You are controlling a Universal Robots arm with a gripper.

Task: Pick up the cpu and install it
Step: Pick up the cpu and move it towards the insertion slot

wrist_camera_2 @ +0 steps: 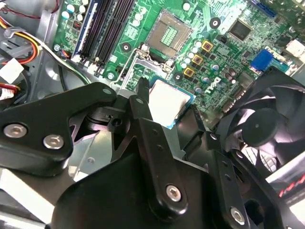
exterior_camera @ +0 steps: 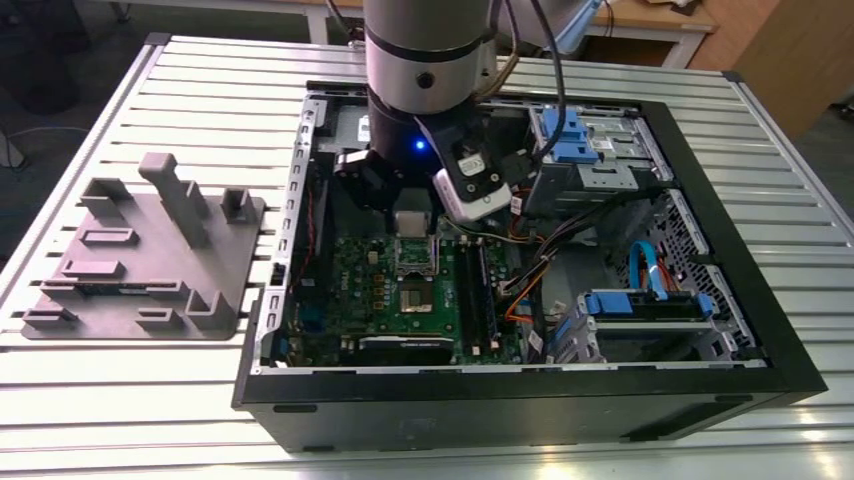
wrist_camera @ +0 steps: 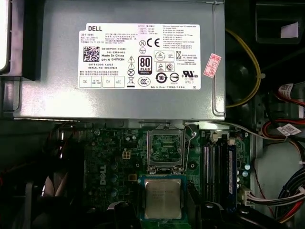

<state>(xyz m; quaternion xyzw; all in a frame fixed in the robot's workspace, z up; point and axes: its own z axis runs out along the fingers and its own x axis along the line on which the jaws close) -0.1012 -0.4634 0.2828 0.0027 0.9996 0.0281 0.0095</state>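
The cpu (wrist_camera_2: 167, 101) is a small square chip with a silvery top and a thin teal rim. My gripper (wrist_camera_2: 170, 109) is shut on it, one black finger on each side. It hangs above the green motherboard (wrist_camera_2: 224, 52), a short way from the open socket (wrist_camera_2: 167, 32), whose metal frame is lifted. In the first wrist view the cpu (wrist_camera: 163, 197) sits just beside the empty socket (wrist_camera: 165, 148), with dark fingers (wrist_camera: 119, 212) flanking it. In the exterior view my gripper (exterior_camera: 411, 225) is lowered inside the computer case, just behind the socket (exterior_camera: 416, 262).
The black open case (exterior_camera: 534, 400) lies on a slatted metal table (exterior_camera: 120, 400). A grey plastic tray (exterior_camera: 147, 260) lies at the exterior view's left. A silver power supply (wrist_camera: 124, 62), memory slots (wrist_camera: 219, 167), a fan (wrist_camera_2: 267, 129) and loose cables (exterior_camera: 534, 290) crowd the socket.
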